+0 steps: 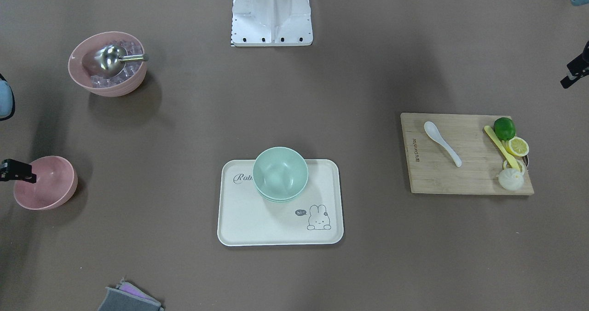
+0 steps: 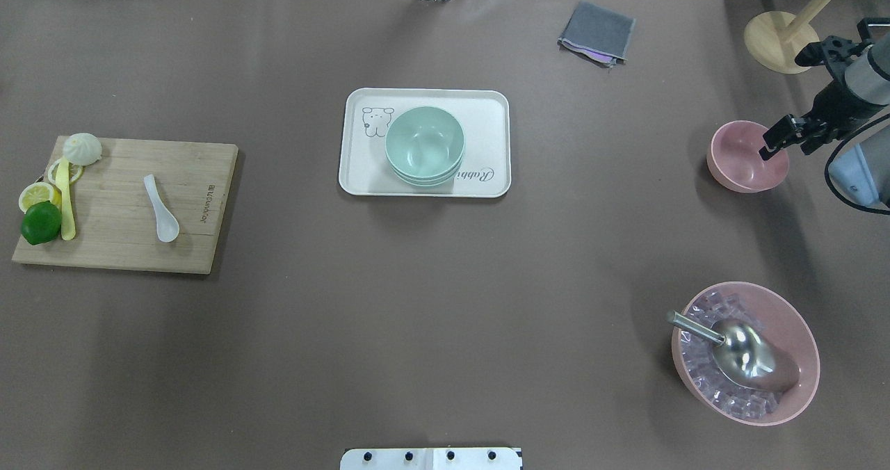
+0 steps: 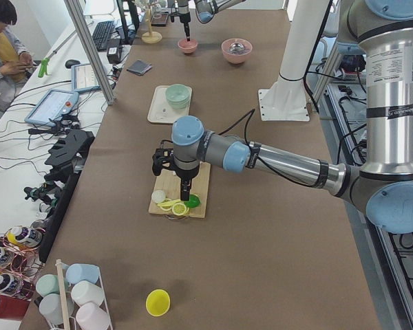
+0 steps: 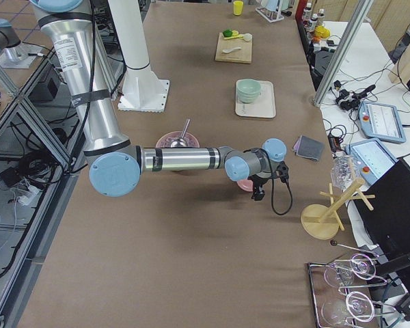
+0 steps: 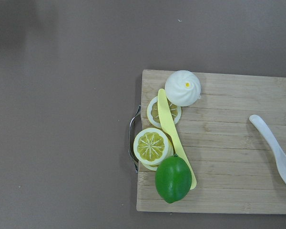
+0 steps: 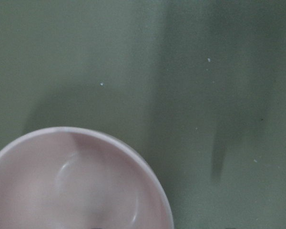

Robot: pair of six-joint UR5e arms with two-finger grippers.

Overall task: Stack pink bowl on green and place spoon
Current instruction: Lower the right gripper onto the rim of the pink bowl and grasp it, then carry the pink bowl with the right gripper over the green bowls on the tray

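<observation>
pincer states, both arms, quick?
Left pincer: whether open or closed cannot be told; holding nothing.
Right pincer: looks open at the pink bowl rim, holding nothing.

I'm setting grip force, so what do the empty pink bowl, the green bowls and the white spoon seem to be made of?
Empty pink bowl: likely matte plastic or melamine, judging by its soft, even sheen.
Green bowls: seemingly the same matte plastic, with thin rims, nested together.
White spoon: glossy, pearly white, so ceramic or hard plastic; I cannot tell which.

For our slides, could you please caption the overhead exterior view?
Right hand at the small pink bowl; green bowls on tray; white spoon on cutting board.
</observation>
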